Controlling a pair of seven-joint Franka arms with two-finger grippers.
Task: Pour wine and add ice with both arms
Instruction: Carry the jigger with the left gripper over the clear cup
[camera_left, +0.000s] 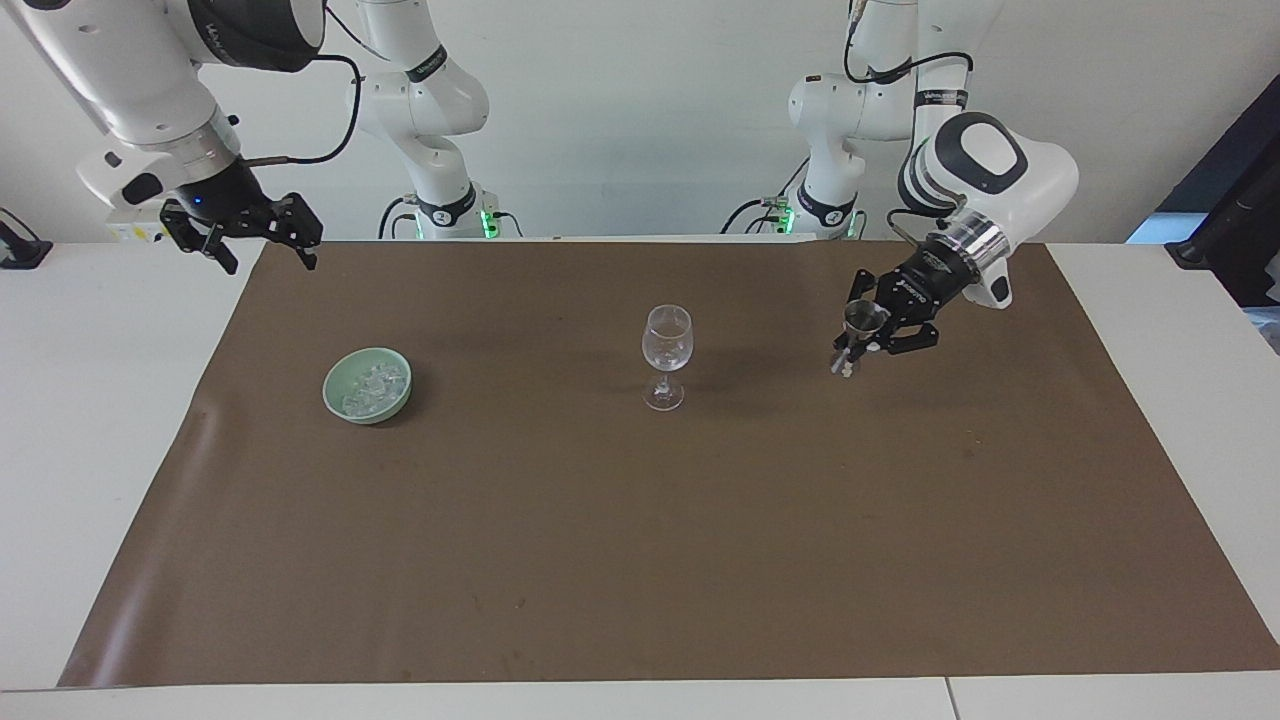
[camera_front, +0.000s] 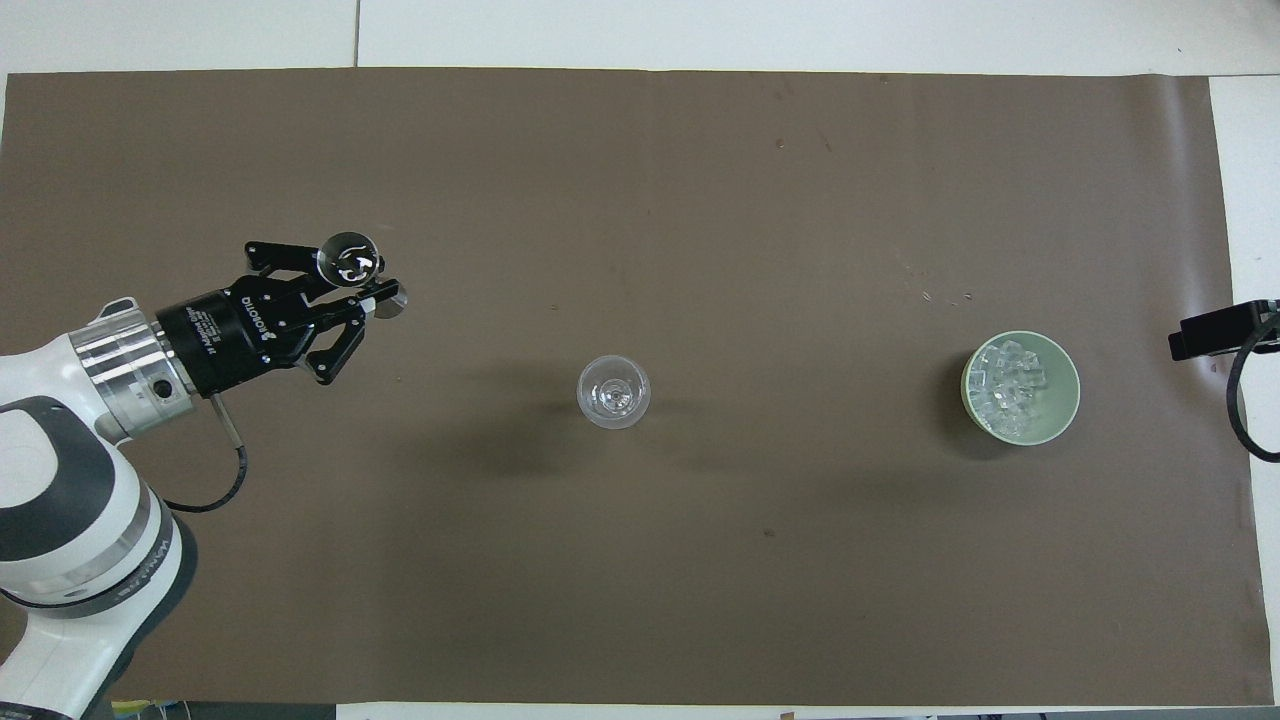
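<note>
A clear stemmed wine glass (camera_left: 667, 352) stands upright mid-mat; it also shows in the overhead view (camera_front: 613, 391). A pale green bowl (camera_left: 333, 398) holds a heap of clear ice (camera_left: 366, 388) toward the right arm's end; bowl (camera_front: 1071, 398) and ice (camera_front: 1008, 382) show from above. My left gripper (camera_left: 868, 338) is shut on a small metal measuring cup (camera_left: 864, 318), held tilted in the air over the mat beside the glass, apart from it; the gripper (camera_front: 352, 290) and the cup (camera_front: 346, 263) show from above. My right gripper (camera_left: 243, 237) waits open and empty over the mat's edge.
A brown mat (camera_left: 640, 560) covers most of the white table (camera_left: 90, 420). The bases of my two arms (camera_left: 445, 205) stand at the table's edge nearest the robots. Only the right gripper's black tip (camera_front: 1215, 331) shows from above.
</note>
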